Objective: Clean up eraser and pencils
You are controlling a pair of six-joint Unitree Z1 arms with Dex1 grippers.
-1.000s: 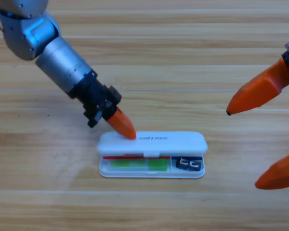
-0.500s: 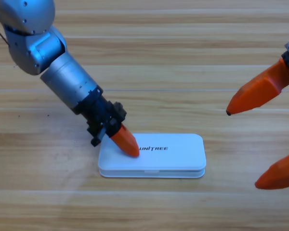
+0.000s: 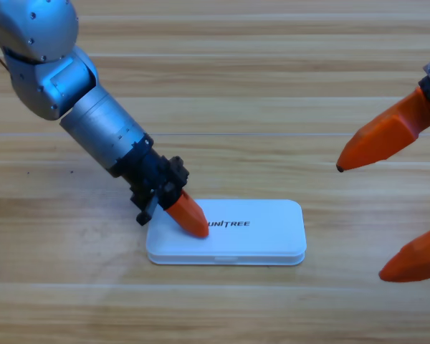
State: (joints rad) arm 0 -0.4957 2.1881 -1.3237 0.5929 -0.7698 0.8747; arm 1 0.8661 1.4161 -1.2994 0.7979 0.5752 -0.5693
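The white UNITREE case (image 3: 258, 229) lies with its lid down flat in the lower middle of the table. The eraser and the pencils are hidden; nothing of them shows outside the case. My left gripper (image 3: 197, 228) comes in from the upper left, and its orange jaws form one shut tip resting on the left end of the lid, beside the printed name. At the right edge my right gripper (image 3: 360, 222) waits open, jaws wide apart, a short way to the right of the case and touching nothing.
The bare wooden table (image 3: 244, 86) runs all around the case. The left arm's grey body (image 3: 93, 115) slants across the upper left. The right gripper's two big orange jaws fill the right edge.
The case's lid, half open one second ago with pencils and eraser showing inside, has come down flat under the left gripper. The gripper has slid slightly lower on the lid. The right gripper has not moved.
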